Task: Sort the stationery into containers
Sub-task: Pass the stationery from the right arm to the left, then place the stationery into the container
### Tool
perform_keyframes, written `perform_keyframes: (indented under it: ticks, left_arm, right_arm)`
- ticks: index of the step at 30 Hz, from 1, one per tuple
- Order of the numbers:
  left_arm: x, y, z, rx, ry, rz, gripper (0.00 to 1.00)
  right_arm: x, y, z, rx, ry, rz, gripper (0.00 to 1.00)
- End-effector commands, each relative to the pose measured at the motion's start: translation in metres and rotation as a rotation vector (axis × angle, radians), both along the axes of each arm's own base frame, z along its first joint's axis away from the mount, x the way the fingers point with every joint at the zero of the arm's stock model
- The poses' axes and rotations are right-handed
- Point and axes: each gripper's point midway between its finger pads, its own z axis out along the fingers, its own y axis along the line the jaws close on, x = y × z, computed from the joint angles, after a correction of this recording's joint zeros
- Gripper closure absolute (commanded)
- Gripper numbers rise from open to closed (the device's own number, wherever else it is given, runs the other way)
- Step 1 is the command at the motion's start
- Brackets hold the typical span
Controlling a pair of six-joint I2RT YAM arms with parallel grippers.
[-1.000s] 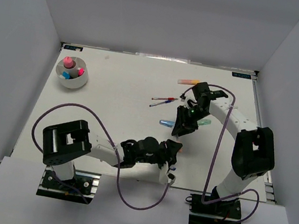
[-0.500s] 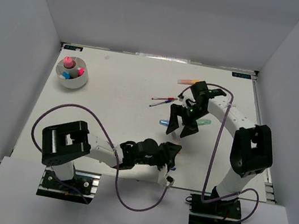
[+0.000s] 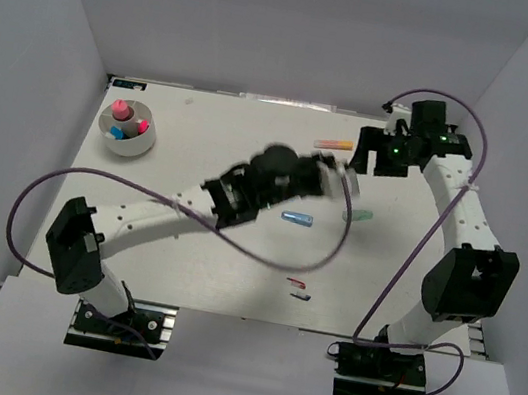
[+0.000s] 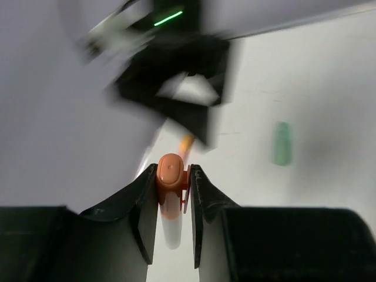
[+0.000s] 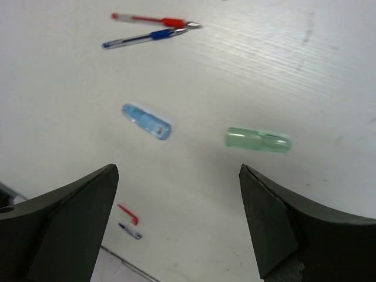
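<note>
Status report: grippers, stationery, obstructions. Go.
Left gripper shut on orange marker. Right gripper open, empty. Mint marker, blue marker lying loose. White bowl far left; grippers close together.

Table (image 3: 213,138): plain white, no pattern.
Bowl (image 3: 137,145): white; its contents show pink, blue and red.
Orange-capped marker (image 4: 169,176): orange cap, white barrel, held between the black fingers (image 4: 144,200) of the left gripper (image 4: 173,176).
Right gripper (image 5: 176,170): dark grey to black fingers.
Loose items: 1 translucent blue marker (image 5: 146,121), 1 translucent mint marker (image 5: 258,140), 1 red pen (image 5: 155,20), 1 blue pen (image 5: 141,38), 1 small red piece (image 5: 128,214), 1 small blue piece (image 5: 130,231), 1 pink-and-orange marker (image 3: 334,144).
Left arm (image 3: 138,222) and right arm (image 3: 465,206): white links, black joints (the right arm shows a green light).
Cables (image 3: 404,272): purple.
</note>
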Motion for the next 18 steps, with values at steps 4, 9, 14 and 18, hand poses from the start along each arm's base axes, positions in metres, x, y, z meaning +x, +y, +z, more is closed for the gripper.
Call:
perform_keyframes:
  ticks: [4, 9, 14, 18]
  left_arm:
    - [0.179, 0.150, 0.006, -0.249, 0.467, 0.540, 1.00]
    - [0.260, 0.285, 0.063, -0.510, 0.410, 0.671, 1.00]
    - [0.297, 0.373, 0.053, -0.651, 0.552, 0.765, 1.00]
    - [0.295, 0.428, 0.039, -0.717, 0.533, 0.776, 1.00]
  right_arm:
    - [0.007, -0.033, -0.006, 0.033, -0.014, -0.025, 0.11]
    - [-0.005, -0.025, 0.000, 0.135, -0.055, 0.043, 0.11]
    - [-0.017, -0.019, -0.014, 0.183, 0.022, 0.065, 0.11]
    - [-0.027, -0.017, -0.023, 0.204, 0.048, 0.078, 0.11]
